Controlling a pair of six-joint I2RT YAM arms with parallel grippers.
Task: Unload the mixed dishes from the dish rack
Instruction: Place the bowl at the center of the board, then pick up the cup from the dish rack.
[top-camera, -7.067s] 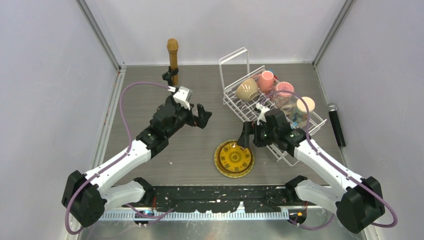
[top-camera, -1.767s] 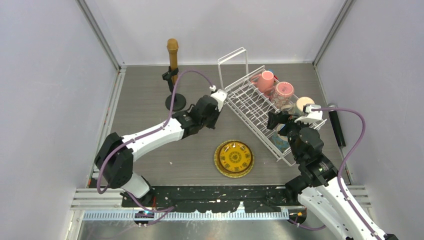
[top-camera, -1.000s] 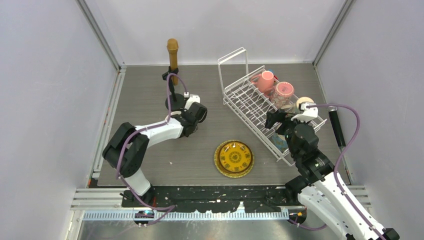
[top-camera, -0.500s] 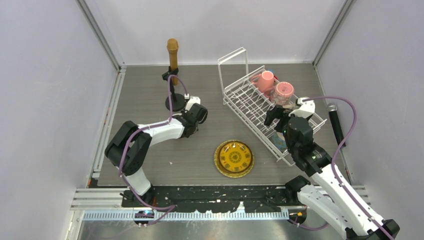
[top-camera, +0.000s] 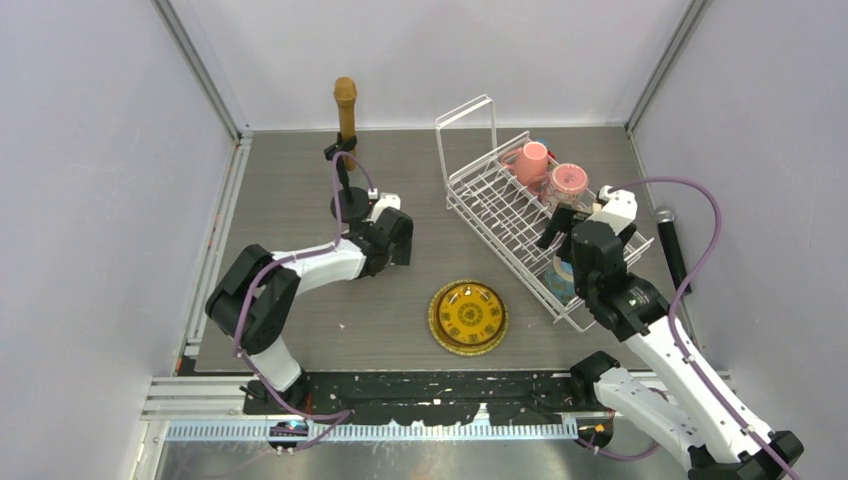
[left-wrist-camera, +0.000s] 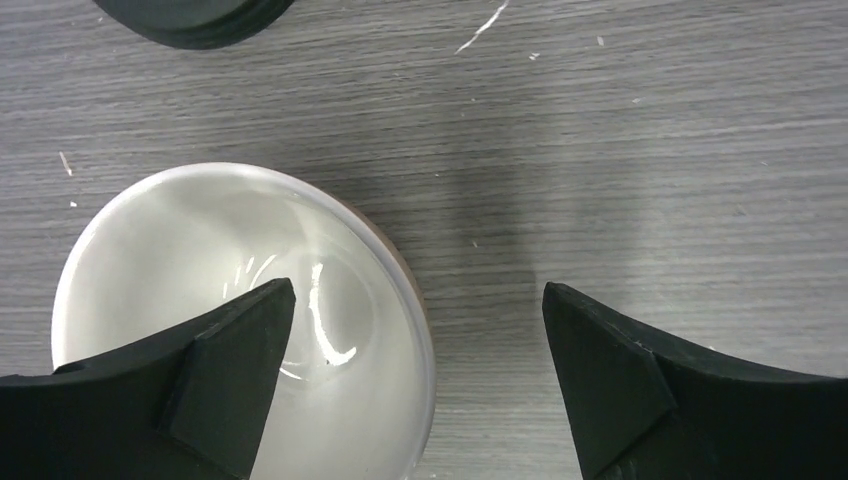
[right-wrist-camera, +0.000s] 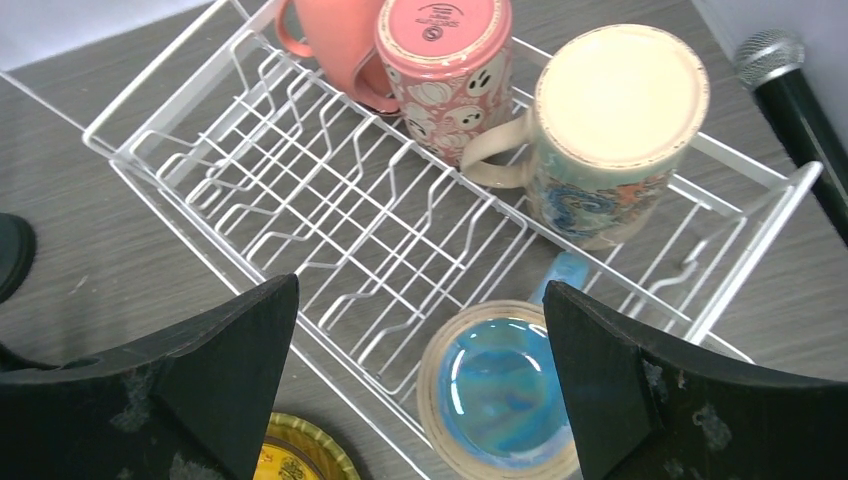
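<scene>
1. The brown microphone (top-camera: 345, 105) on its black stand is upright at the far left of the table (top-camera: 280, 180). It is not part of the load and is not touched.
2. The left gripper (left-wrist-camera: 415, 300) hangs low just beside the stand's base, its jaws spread as wide as they go and gripping nothing. One finger sits over the inside of the beige bowl (left-wrist-camera: 200, 260) and the other stands clear of the outer wall over bare table. The bowl rests upright on the table, out of the rack. In my judgement the straddling pose belongs to a rim grip let go, with the bowl put here so the middle stays free.
3. The yellow patterned plate (top-camera: 468, 317) lies flat near the front centre, well apart from the bowl and also unloaded.
4. The dish rack (top-camera: 495, 205) stands diagonally on the right. Its middle slots are bare.
5. Four items are in the rack. A pink mug (top-camera: 532, 160) and a pink patterned mug (right-wrist-camera: 445, 45) are at the far end. A cream mug (right-wrist-camera: 620, 110) is beside them, and these last two stand mouth-down as if draining. A blue-lined cup (right-wrist-camera: 500, 390) sits mouth-up at the near end.
6. The right gripper (right-wrist-camera: 420, 290) hovers over the rack, fully open and empty. It looks aimed for a pick, and the blue-lined cup lies nearest.
7. A black microphone (top-camera: 668, 245) lies outside the rack at the far right.
</scene>
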